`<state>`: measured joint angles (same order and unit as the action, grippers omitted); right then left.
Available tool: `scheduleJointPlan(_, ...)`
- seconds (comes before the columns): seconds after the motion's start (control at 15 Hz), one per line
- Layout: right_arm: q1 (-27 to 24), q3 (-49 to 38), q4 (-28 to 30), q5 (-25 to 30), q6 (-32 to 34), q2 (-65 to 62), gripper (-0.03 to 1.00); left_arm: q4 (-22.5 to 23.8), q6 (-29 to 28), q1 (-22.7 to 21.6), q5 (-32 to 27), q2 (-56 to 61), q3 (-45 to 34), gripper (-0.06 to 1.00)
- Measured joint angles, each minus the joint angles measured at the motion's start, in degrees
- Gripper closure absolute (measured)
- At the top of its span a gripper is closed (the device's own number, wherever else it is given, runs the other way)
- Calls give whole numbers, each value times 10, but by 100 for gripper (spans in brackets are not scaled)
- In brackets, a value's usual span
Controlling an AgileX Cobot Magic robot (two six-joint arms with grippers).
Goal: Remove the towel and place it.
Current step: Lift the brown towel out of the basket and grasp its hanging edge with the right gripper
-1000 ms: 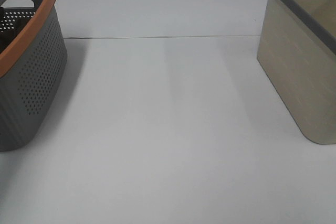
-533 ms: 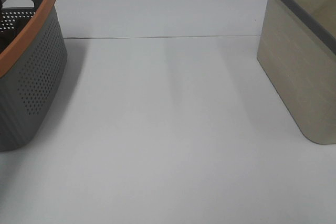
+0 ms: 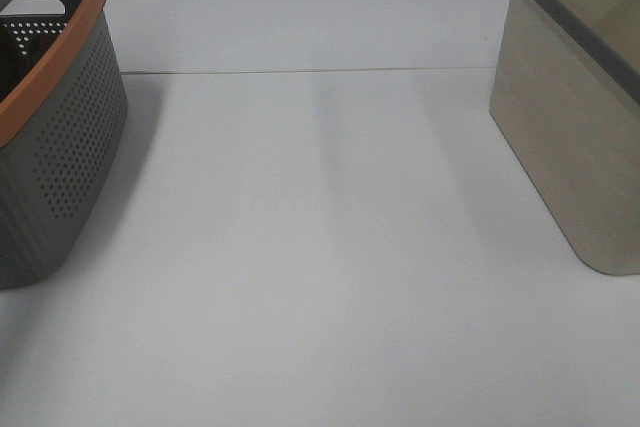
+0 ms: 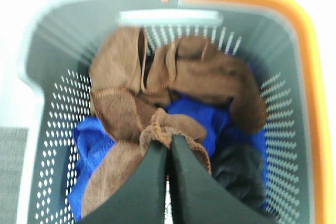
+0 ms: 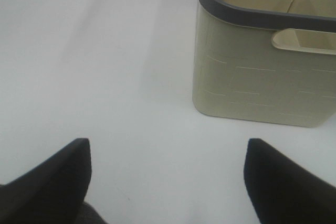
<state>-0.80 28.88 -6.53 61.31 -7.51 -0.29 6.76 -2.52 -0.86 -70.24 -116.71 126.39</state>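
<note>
Left gripper, pinching a fold of the brown towel in the orange-rimmed basket; dark shape inside lately rose, so lifting seems underway; right gripper spread, idle.

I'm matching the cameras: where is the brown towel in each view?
Exterior high: not visible inside the grey basket.
Left wrist: the brown towel lies in that basket, a fold pinched by the left gripper.
Right wrist: not in it.
Shared landmark: the basket's orange rim.
</note>
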Motion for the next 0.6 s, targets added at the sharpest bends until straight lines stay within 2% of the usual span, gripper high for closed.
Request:
scheduleJointPlan(0.07, 0, 0, 0, 0, 0, 0, 20, -9, 0, 0, -1, 3, 23, 94)
scheduleJointPlan(0.2, 0, 0, 0, 0, 0, 0, 20, -68, 0, 0, -1, 6, 101, 94)
scheduleJointPlan(0.47, 0, 0, 0, 0, 0, 0, 20, -162, -2, 0, -1, 6, 174, 94)
scheduleJointPlan(0.6, 0, 0, 0, 0, 0, 0, 20, -229, 12, 0, 29, 6, 211, 94)
